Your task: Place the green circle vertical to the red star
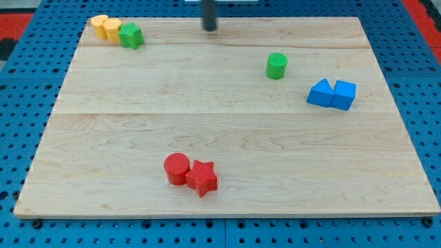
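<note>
Looking at the wooden board (227, 131), you see my tip (209, 30) near the view's top, touching no block.
The rod has no jaws to spread or press. The green circle block (276, 65) stands to the right below the tip, well apart from the red star block (202, 177), which touches the red circle block (177, 168) near the view's bottom.

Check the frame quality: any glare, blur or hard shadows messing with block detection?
Camera view: lighting even and soft, no hard shadows. Mild sheen on the wooden board, no blown-out glare. My tip looks slightly blurred near the view's top. Green circle and red star are sharp. The board's sides taper toward the view's top, perspective only.
</note>
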Controlling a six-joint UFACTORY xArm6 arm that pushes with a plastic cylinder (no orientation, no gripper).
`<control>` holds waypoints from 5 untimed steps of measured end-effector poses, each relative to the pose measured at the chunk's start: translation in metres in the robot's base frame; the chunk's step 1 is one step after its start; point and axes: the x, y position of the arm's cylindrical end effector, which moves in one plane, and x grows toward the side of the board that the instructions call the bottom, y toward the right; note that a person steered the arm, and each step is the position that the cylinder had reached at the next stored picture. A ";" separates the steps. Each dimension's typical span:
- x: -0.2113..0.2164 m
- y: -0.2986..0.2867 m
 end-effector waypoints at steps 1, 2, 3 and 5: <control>0.021 0.102; 0.079 0.141; 0.115 0.097; 0.117 -0.034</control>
